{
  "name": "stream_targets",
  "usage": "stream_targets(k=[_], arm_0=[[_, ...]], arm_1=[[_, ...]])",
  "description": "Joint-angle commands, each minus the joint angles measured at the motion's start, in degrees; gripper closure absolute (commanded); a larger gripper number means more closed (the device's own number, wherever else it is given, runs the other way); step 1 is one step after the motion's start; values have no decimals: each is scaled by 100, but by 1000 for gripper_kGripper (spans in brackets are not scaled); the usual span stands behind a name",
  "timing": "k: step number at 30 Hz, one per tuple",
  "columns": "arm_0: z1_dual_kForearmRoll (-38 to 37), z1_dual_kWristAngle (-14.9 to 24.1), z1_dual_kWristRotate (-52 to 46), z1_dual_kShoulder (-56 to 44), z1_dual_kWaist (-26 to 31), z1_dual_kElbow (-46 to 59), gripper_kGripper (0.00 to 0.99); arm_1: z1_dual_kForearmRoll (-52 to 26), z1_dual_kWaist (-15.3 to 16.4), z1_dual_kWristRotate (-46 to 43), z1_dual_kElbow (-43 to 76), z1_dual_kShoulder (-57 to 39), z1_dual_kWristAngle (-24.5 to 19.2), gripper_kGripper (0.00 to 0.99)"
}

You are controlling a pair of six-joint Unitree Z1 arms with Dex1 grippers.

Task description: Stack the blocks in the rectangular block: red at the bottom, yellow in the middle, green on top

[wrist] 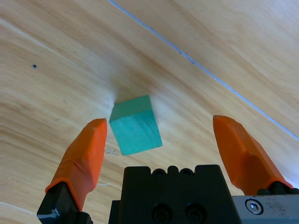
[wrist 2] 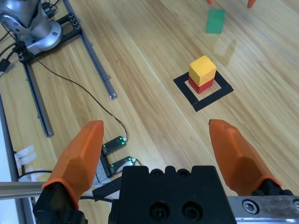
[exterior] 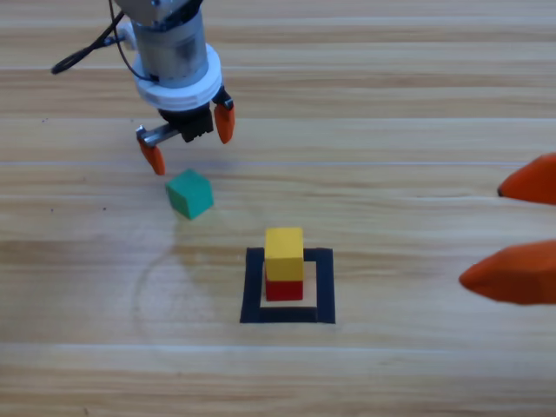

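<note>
On the wooden table (exterior: 391,104) the red cube (exterior: 284,287) sits inside the black tape rectangle (exterior: 252,287), and the yellow cube (exterior: 284,253) rests squarely on top of it, so the two make a short stack near the middle of the table. The tape outline shows all round the base of the stack. The green cube (exterior: 190,193) lies alone on the bare wood, to the left of the rectangle and farther away, well apart from the stack and turned at an angle to the grain of the boards. The left gripper (exterior: 188,139) hangs over the table just beyond the green cube, on its far left side, with its two orange jaws spread wide and nothing between them. In the left wrist view the green cube (wrist: 136,125) lies ahead of the spread jaws and closer to the left one, touching neither. The right gripper (exterior: 517,230) waits at the right edge of the table, well apart from the stack, only its two orange jaws showing, parted and empty. Its wrist view looks across the table at the yellow cube (wrist 2: 202,69) atop the red cube (wrist 2: 201,85) inside the tape rectangle (wrist 2: 203,105), with the green cube (wrist 2: 215,21) farther off beyond them.
</note>
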Motion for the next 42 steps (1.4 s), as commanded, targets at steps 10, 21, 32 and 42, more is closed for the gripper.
stream_targets(k=[10,21,32,42], arm_0=[[234,-4,-723,177,-401,84,14],[234,-171,-1092,168,-225,66,17],[234,-162,-1180,177,-58,207,19],[217,-171,-1330,370,-58,286,21]], arm_1=[[-324,169,-19,446,25,-184,1],[-403,169,121,569,-177,-623,1],[-289,169,297,489,-71,-825,1],[-245,169,288,498,52,-825,1]])
